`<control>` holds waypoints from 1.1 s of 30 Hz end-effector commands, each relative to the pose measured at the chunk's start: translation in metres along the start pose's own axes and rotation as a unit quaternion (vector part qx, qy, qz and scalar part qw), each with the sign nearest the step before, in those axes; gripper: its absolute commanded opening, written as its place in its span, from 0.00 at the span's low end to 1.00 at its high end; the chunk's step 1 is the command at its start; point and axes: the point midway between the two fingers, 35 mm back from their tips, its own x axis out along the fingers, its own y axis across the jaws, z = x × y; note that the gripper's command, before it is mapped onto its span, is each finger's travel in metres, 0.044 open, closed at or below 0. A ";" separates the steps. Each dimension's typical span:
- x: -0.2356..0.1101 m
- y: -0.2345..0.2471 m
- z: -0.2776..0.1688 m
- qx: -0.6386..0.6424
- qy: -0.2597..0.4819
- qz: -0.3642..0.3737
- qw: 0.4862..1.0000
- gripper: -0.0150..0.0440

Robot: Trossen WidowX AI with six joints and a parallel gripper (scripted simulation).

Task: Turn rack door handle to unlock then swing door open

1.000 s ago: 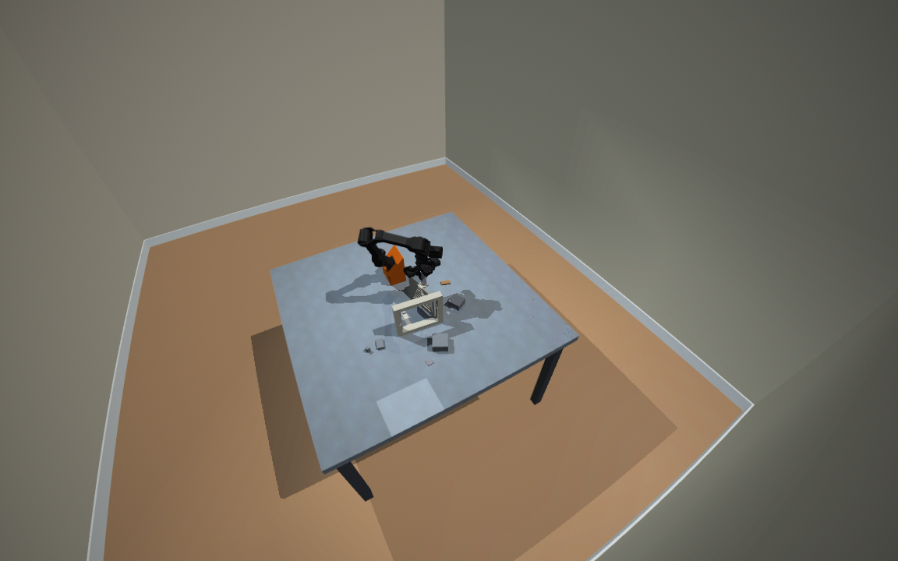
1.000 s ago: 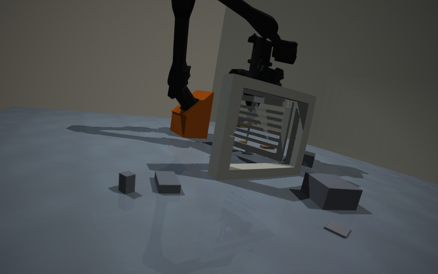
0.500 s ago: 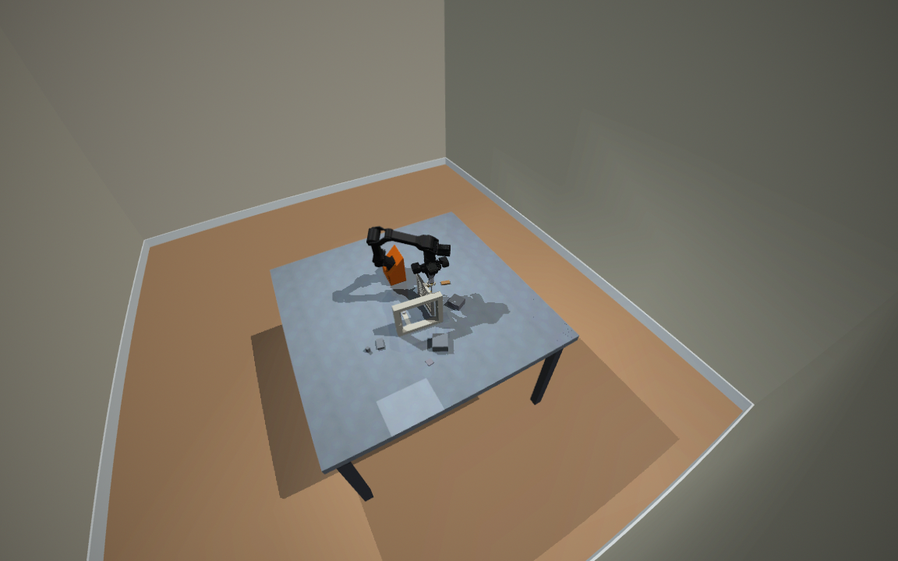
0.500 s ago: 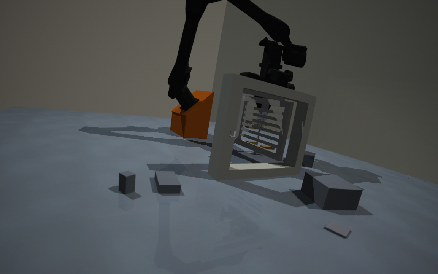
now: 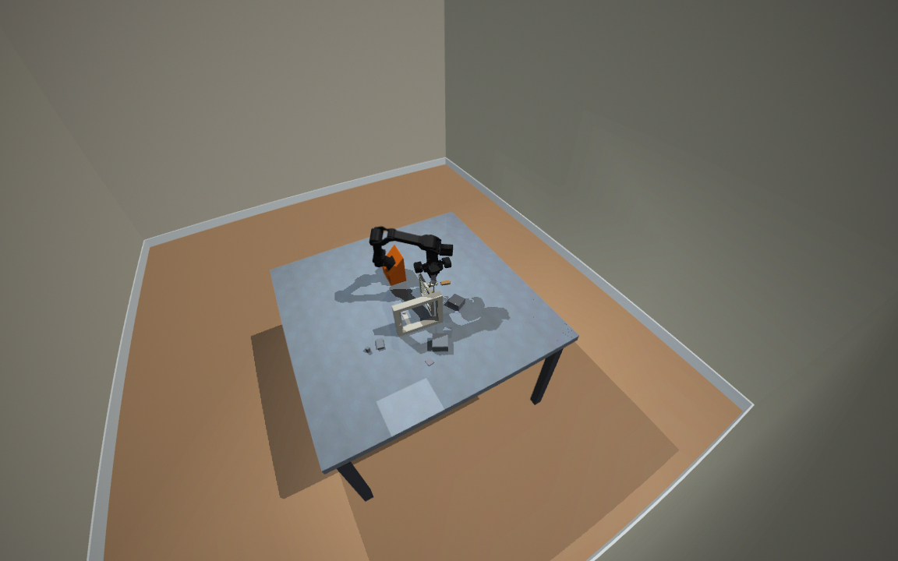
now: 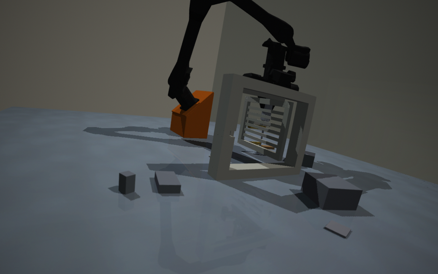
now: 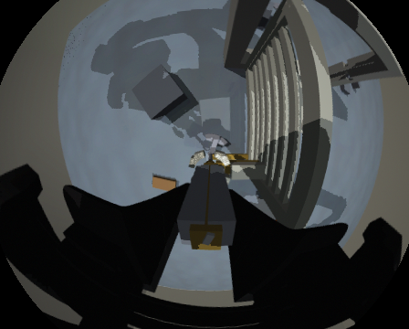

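The slatted rack door [image 5: 429, 294] [image 6: 283, 133] [image 7: 309, 87] stands swung well out from its cream frame [image 5: 397, 320] [image 6: 221, 133], on the arm's side. Its exact angle cannot be read. My gripper [image 5: 433, 280] [image 6: 265, 115] [image 7: 208, 192] points down at the door's free side. It is shut on the upright brass handle [image 7: 215, 233], which shows as a thin strip between the dark fingers in the wrist view. A brass bracket [image 7: 243, 158] joins handle and door. The fingers hide most of the handle, so how far it is turned cannot be told.
A grey block [image 5: 454, 301] [image 6: 309, 159] [image 7: 156, 93] and a small orange piece [image 5: 445, 282] [image 6: 267, 147] [image 7: 163, 183] lie near the open door. A larger block [image 5: 440, 343] [image 6: 343, 199], a flat tile [image 6: 338, 229] and two small blocks [image 6: 127, 182] [image 6: 167, 182] lie beyond the frame.
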 end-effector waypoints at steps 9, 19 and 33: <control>0.000 0.000 0.000 0.005 0.000 0.000 1.000 0.65; -0.008 0.001 0.001 0.005 0.000 0.001 1.000 0.76; -0.028 0.002 0.001 0.004 0.001 0.001 1.000 0.76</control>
